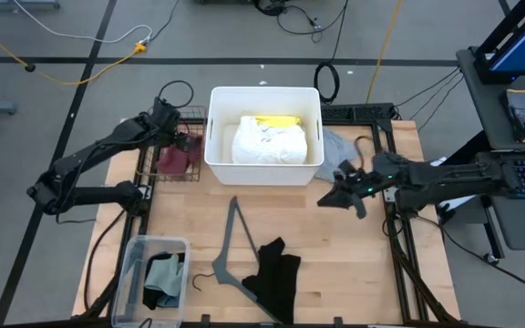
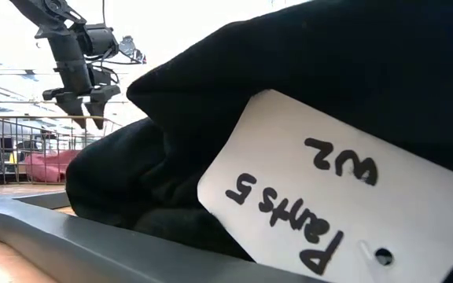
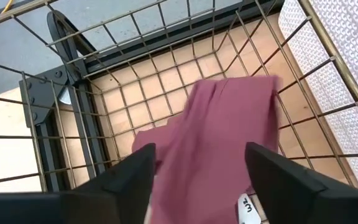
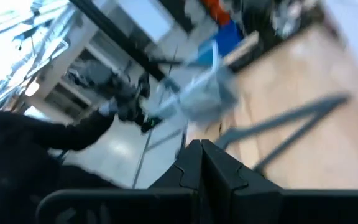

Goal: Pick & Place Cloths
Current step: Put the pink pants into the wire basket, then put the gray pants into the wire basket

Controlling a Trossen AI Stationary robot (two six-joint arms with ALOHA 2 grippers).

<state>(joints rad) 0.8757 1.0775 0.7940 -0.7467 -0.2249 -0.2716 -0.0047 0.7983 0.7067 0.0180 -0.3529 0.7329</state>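
Now left gripper [image 3: 194, 180] open over maroon cloth [image 3: 216, 143] — in wire basket [image 3: 55, 93]

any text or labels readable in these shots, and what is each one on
"Pants" with further marks that look like "5" and "2M", handwritten: on the white tag of the black garment, seen upside down in the low view.
Handwriting on a small white tag by the maroon cloth in the wire basket: only part shows, can't tell for sure what it says.
Faint marks on the white cloth in the white bin: too small to read.
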